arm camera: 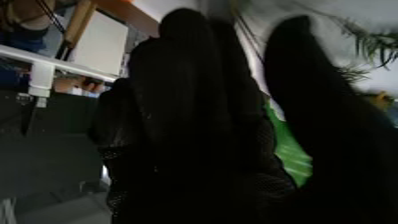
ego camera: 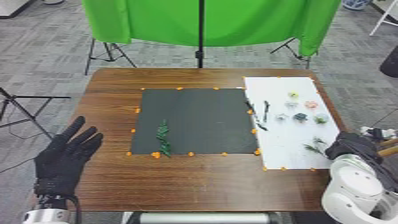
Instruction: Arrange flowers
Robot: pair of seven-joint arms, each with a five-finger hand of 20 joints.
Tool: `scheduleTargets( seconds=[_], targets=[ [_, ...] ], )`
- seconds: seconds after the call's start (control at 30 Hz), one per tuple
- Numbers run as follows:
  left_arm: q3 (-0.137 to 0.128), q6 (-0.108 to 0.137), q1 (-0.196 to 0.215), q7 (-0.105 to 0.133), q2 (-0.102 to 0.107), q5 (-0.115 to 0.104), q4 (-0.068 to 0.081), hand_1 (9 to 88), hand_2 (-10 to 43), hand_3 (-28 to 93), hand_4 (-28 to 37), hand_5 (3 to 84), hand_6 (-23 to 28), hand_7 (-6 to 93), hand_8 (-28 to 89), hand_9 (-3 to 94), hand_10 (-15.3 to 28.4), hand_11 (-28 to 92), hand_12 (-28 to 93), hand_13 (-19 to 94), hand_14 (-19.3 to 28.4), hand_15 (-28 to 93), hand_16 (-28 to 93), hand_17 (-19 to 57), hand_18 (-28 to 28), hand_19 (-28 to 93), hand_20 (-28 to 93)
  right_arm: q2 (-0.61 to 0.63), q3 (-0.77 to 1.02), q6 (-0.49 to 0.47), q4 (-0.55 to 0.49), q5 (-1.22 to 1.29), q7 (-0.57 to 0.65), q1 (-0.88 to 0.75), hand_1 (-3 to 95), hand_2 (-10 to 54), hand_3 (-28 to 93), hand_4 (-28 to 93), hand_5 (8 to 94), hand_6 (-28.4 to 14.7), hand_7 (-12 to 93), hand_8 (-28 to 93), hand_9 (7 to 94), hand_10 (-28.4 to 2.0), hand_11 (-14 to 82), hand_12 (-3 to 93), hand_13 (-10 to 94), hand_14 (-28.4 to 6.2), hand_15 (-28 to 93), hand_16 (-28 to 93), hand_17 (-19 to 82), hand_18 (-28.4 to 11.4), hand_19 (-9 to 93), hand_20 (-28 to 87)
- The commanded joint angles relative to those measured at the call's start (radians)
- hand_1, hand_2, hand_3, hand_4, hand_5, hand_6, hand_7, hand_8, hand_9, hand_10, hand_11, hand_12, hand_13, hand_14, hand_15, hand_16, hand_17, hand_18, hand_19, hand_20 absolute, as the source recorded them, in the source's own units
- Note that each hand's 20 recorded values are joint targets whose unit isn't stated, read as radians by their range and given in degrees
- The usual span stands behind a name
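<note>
While the sprig (ego camera: 163,137) points lengthwise away, left hand (ego camera: 64,159) empty, right hand (ego camera: 352,145) (hold unclear) — fingers partly curled.

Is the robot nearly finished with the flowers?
Not by the look of it. One leafy sprig lies on the dark sheet, so that part looks done. I can't see anything clearly in hand; the right hand is by some thin green sprigs. Those, the flower heads and the dark stems on the white sheet look left to do.
</note>
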Motion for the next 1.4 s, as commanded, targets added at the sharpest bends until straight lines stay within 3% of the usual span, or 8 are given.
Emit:
scheduleTargets(
  seconds=[0.03, 0.27, 0.3, 0.43, 0.6, 0.93, 1.2, 1.4],
  targets=[
    [0.01, 0.003, 0.0, 0.004, 0.003, -0.002, 0.005, 18.4, 5.6, 81, -28.3, 38.3, 6.8, 10.4, -10, 35.5, 19.3, 20, 10, 24, 27.0, 42, -8, -10.8, 26.2, 52, 6, 0.011, -0.007, 0.053, 0.011, -0.049, -0.007, -0.009, 54.9, -9.5, 67, -28, 85.8, -1.5, 16, 3, 87.6, -11.2, 34.5, 21.2, 79, -9.4, 66, 16, 49, -20.7, 93, 33],
    [0.011, 0.021, 0.016, 0.042, 0.03, -0.021, 0.002, 18.6, 5.6, 81, -28.3, 38.3, 6.8, 10.4, -10, 35.5, 19.3, 20, 10, 24, 27.1, 42, -8, -10.8, 26.2, 52, 6, -0.006, 0.013, 0.101, -0.103, -0.109, -0.041, 0.023, 55.7, -9.5, 69, -28, 88.5, -1.5, 16, 5, 90.4, -11.2, 36.6, 20.1, 82, -8.5, 67, 18, 51, -20.2, 93, 39],
    [0.004, 0.021, 0.018, 0.037, 0.028, -0.017, 0.0, 18.6, 5.6, 81, -28.3, 38.3, 6.8, 10.4, -10, 35.5, 19.3, 20, 10, 24, 27.1, 42, -8, -10.8, 26.2, 52, 6, -0.016, 0.008, 0.105, -0.127, -0.108, -0.049, 0.041, 55.7, -9.5, 69, -28, 88.6, -1.6, 16, 5, 90.7, -11.3, 36.7, 20.0, 83, -8.4, 67, 18, 52, -20.2, 93, 39],
    [-0.005, 0.017, 0.039, 0.055, 0.036, -0.018, -0.004, 18.6, 5.5, 82, -28.3, 38.2, 6.8, 10.5, -10, 35.5, 19.2, 20, 10, 24, 27.1, 42, -8, -10.8, 26.2, 52, 6, -0.076, -0.098, 0.1, -0.2, -0.076, -0.102, 0.195, 55.5, -9.5, 70, -28, 89.5, -1.7, 16, 5, 91.4, -11.3, 36.6, 19.8, 83, -8.5, 67, 18, 52, -20.5, 93, 41],
    [-0.009, 0.02, 0.039, 0.054, 0.037, -0.015, -0.008, 18.9, 5.5, 82, -28.3, 38.3, 6.9, 10.4, -10, 35.5, 19.3, 20, 10, 24, 27.0, 42, -8, -10.8, 26.1, 52, 6, -0.227, -0.364, 0.069, -0.162, -0.035, -0.155, 0.482, 55.3, -9.5, 70, -28, 90.0, -1.8, 16, 6, 92.4, -11.5, 36.8, 19.9, 84, -8.8, 67, 19, 53, -20.7, 93, 43],
    [-0.015, 0.008, 0.019, 0.001, 0.021, 0.008, -0.01, 19.7, 5.3, 82, -28.3, 38.3, 6.9, 10.4, -10, 35.5, 19.2, 20, 10, 24, 27.0, 42, -8, -10.8, 26.1, 52, 6, -0.43, -0.735, -0.028, 0.037, -0.027, -0.215, 0.744, 52.6, -9.5, 68, -28, 92.1, -1.5, 16, 7, 93.6, -11.1, 39.4, 20.1, 86, -8.9, 68, 19, 55, -21.4, 93, 47],
    [-0.025, 0.015, 0.011, -0.02, 0.025, 0.007, -0.015, 20.6, 5.0, 82, -28.2, 38.3, 7.0, 10.4, -10, 35.5, 19.2, 20, 9, 24, 27.1, 42, -8, -10.8, 26.0, 52, 6, -0.535, -0.829, -0.116, 0.171, 0.007, -0.205, 0.839, 49.7, -9.2, 68, -27, 93.3, -1.0, 17, 6, 93.7, -11.5, 42.7, 18.8, 87, -9.1, 69, 20, 56, -21.9, 93, 50],
    [-0.013, 0.015, -0.015, -0.037, 0.037, 0.005, -0.01, 21.1, 4.8, 83, -28.1, 38.3, 6.9, 10.4, -10, 35.5, 19.2, 20, 9, 24, 27.1, 42, -8, -10.8, 26.0, 52, 6, -0.583, -0.858, -0.135, 0.239, 0.024, -0.18, 0.883, 44.2, -2.6, 70, -27, 93.7, 0.2, 19, -5, 93.7, -11.6, 45.4, 17.5, 88, -9.3, 69, 21, 58, -22.5, 93, 52]
  ],
)
